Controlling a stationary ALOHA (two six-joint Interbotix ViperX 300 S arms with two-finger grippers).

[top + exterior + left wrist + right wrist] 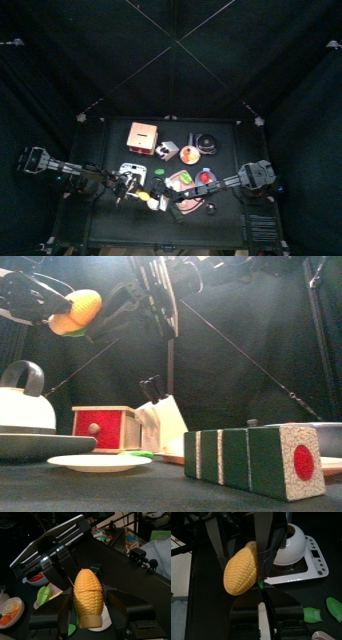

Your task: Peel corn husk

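A bare yellow corn cob (88, 596) hangs in the air between the wide jaws of my left gripper (90, 598), which is shut on its sides. In the front view the cob (76, 309) is high at the left, with a bit of green corn husk (82, 329) at its lower end. My right gripper (260, 587) is right beside the cob (240, 569), its jaws nearly together on a small green husk strip (260, 585). Loose green husk leaves (312, 614) lie on the table below. From above, both grippers meet at the table's front (147, 195).
A white kettle (20, 396) on a toy cooker stands at the left. Near it are a red box (104, 426), a white plate (100, 463) and a green-and-red block (261, 461). An orange square box (140, 135) sits farther back.
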